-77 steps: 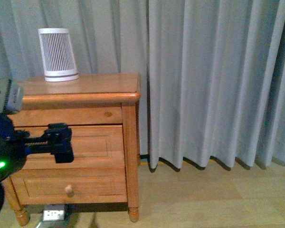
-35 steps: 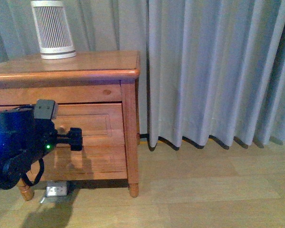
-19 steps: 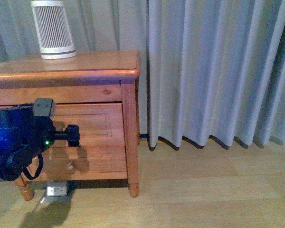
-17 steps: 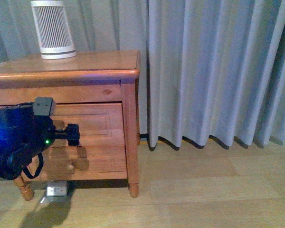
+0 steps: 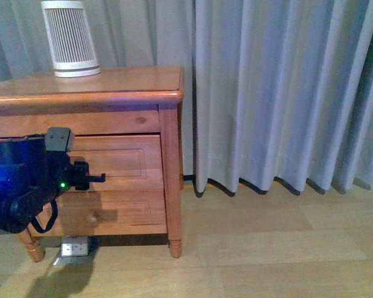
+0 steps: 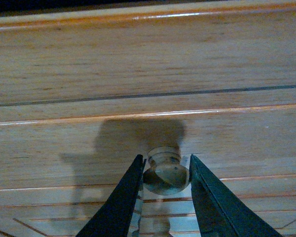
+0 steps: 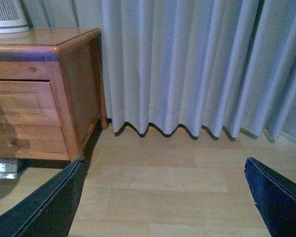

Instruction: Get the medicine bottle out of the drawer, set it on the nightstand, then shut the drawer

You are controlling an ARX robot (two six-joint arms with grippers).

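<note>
The nightstand point(image 5: 112, 82) stands at the left of the front view, with its side also in the right wrist view point(image 7: 79, 84). My left gripper point(image 5: 87, 177) is at the front of the upper drawer point(image 5: 127, 162). Up close, the left gripper point(image 6: 165, 170) is shut on the round wooden drawer knob point(image 6: 165, 174), one dark finger on each side. A dark strip shows above the drawer front point(image 6: 148, 54). My right gripper point(image 7: 163, 197) hangs open over bare floor. The medicine bottle is out of view.
A white-grey ribbed device point(image 5: 69, 38) stands on the nightstand's back left. The lower drawer point(image 5: 133, 211) is shut. Grey curtains point(image 5: 280, 93) hang to the right, a socket box point(image 5: 73, 248) lies under the cabinet, and wooden floor point(image 5: 267, 248) stretches to the right.
The front view has dropped lower and stayed about as far from the nightstand. In the last half second the left gripper's head has stayed at the knob.
</note>
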